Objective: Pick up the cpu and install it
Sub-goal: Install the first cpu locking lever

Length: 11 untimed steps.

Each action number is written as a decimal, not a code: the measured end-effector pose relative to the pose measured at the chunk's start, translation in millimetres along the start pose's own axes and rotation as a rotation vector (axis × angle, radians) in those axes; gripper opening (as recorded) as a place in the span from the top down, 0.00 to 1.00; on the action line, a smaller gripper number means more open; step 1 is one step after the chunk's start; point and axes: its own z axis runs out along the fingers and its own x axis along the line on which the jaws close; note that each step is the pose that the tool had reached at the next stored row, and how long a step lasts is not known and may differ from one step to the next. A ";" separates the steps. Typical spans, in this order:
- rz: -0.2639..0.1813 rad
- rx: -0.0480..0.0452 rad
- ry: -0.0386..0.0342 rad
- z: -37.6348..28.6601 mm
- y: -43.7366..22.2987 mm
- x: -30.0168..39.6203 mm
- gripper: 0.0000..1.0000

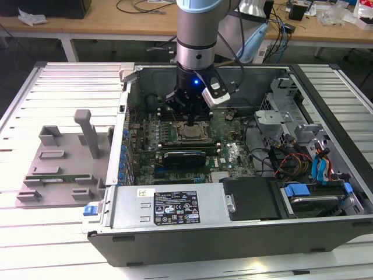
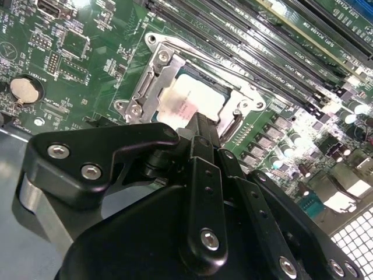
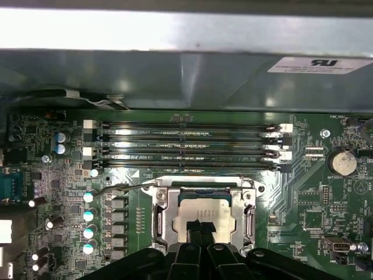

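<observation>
Arm (image 1: 198, 35) reached straight down into the opened computer case (image 1: 233, 233), which lay on its side on the slatted tabletop (image 1: 35, 233). Gripper (image 1: 191, 119) hung directly over the motherboard socket (image 1: 191, 133) — vertical approach, presumably to keep the chip level with the seat.

Cpu (image 2: 189, 102) seen in both wrist views, lying flat inside the socket's metal frame (image 2: 154, 76), silver top up, edges lined up with the frame opening. Looked seated or very nearly so (pin contact beneath not visible). In the first wrist view, cpu (image 3: 204, 213) sat square in the frame with the fingertips (image 3: 201, 230) drawn together to a narrow point over its near edge. Fingers pressed together, or close to it; nothing seen pinched between them. Could not tell whether the tips touched the chip's top or hovered just above.

Retention bracket (image 3: 160, 213) apparently swung open around the chip — lever wire (image 3: 119, 188) stood off to one side, likely unlatched so the chip could drop in.

Four memory slots (image 3: 186, 146) ran just beside the socket, apart from the gripper. Grey fixture tray (image 1: 58, 163) lay on the tabletop at the exterior view's left, right beside the case, with a long green memory stick (image 1: 55, 177) resting in it.
</observation>
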 end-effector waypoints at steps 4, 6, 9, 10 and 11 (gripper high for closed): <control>0.000 -0.0001 -0.0001 0.0 0.0 3.0 0.89; 0.000 0.0000 0.0000 -0.1 0.1 4.1 0.89; 0.000 -0.0001 -0.0001 -0.1 0.1 9.1 0.89; 0.000 0.0000 0.0000 -0.2 0.1 11.0 0.89; 0.000 0.0000 0.0000 -0.2 0.2 12.3 0.89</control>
